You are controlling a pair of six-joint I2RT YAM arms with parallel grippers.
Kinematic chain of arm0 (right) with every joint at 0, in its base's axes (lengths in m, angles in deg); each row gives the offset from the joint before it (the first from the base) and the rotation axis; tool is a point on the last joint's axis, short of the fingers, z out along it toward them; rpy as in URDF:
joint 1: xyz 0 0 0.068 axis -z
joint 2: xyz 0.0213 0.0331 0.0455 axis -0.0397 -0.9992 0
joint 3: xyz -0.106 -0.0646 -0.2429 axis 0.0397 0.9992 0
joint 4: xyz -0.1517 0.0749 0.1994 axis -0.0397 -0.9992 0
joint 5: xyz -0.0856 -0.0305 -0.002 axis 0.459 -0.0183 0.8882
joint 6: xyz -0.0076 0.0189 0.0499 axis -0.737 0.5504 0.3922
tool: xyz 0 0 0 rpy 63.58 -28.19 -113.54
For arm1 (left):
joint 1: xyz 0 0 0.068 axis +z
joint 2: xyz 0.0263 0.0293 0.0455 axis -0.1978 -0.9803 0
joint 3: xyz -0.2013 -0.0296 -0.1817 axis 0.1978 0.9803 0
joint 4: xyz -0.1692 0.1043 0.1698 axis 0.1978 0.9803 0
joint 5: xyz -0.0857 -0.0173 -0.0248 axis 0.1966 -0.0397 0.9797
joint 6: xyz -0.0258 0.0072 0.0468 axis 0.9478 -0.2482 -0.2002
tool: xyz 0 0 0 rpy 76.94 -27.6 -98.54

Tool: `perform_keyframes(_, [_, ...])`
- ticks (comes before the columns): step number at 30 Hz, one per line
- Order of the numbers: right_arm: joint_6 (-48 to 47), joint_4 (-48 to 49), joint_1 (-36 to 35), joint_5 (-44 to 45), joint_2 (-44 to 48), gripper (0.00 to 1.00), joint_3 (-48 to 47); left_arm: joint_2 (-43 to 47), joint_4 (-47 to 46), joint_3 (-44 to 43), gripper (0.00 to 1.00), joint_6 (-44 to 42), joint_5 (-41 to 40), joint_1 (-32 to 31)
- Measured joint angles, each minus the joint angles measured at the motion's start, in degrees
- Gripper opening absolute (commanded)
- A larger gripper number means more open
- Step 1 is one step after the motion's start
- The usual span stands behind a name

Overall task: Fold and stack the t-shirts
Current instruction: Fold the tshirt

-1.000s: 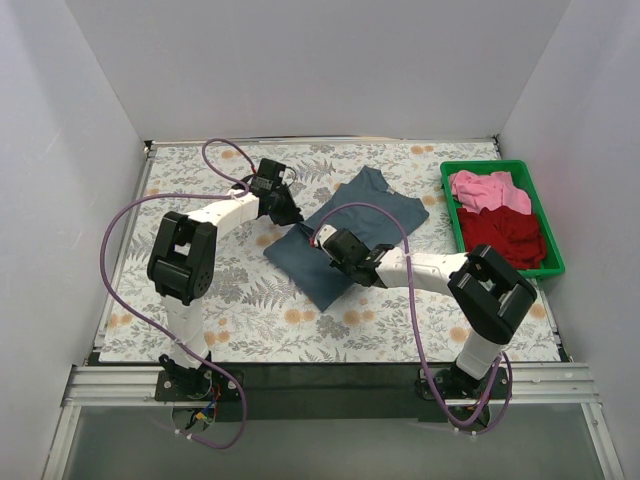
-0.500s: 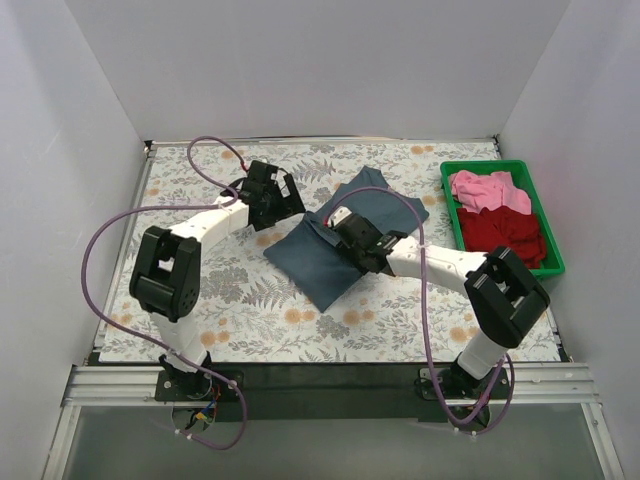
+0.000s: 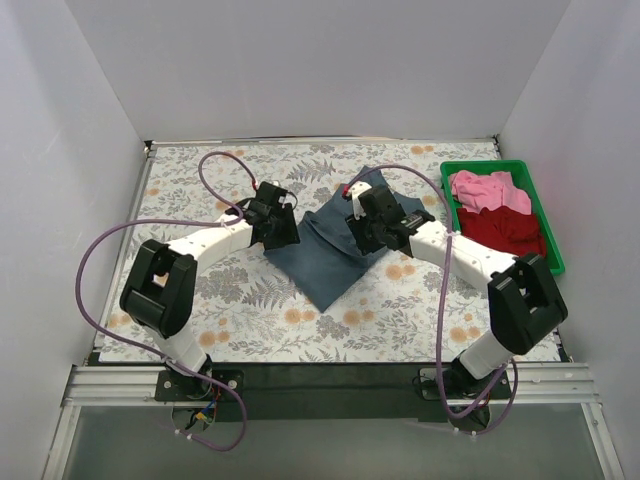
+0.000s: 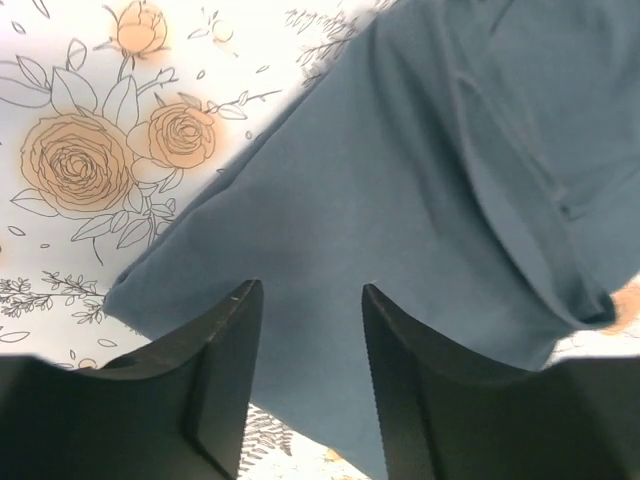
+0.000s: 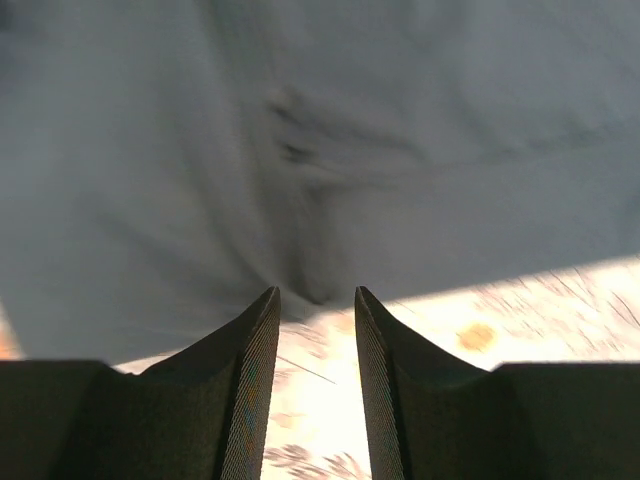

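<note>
The slate blue-grey t-shirt [image 3: 330, 265] lies partly folded in the middle of the floral table. It fills the left wrist view [image 4: 420, 170] and the top of the right wrist view [image 5: 300, 120]. My left gripper [image 3: 283, 230] is open and empty over the shirt's left edge [image 4: 310, 295]. My right gripper [image 3: 365, 232] is open and empty over the shirt's far right part, with its tips at a cloth edge [image 5: 317, 295]. The pink t-shirt [image 3: 480, 188] and the dark red t-shirt [image 3: 505, 235] lie crumpled in the bin.
The green plastic bin [image 3: 485, 165] stands at the right edge of the table. Purple cables [image 3: 215, 165] loop above both arms. White walls enclose the table on three sides. Floral cloth [image 3: 200, 300] covers the table around the shirt.
My right gripper has moved up from the middle of the shirt. My left gripper rose, then came down to the shirt's left edge.
</note>
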Motion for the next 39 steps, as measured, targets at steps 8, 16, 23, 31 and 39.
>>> perform_keyframes(8, [1.5,7.3,-1.1,-20.2,-4.1,0.36,-2.5,-3.6,-0.2,2.8,0.38,0.6,-0.2,-0.2])
perform_keyframes(16, [2.3,8.9,1.3,-22.6,-12.0,0.35,-1.6,-3.8,-1.5,3.7,0.38,2.0,-0.4,-0.2])
perform_keyframes(23, [8.2,11.2,15.1,-21.4,-11.7,0.34,3.6,-3.6,-1.9,3.9,0.40,3.0,-0.3,-0.3])
perform_keyframes(31, [10.9,11.2,15.9,-17.5,-4.5,0.40,7.5,0.0,-3.6,9.1,0.42,10.3,5.8,-1.2])
perform_keyframes(39, [10.9,10.1,19.5,-13.8,-7.1,0.47,2.6,6.6,-2.5,15.3,0.72,17.1,13.8,-11.1])
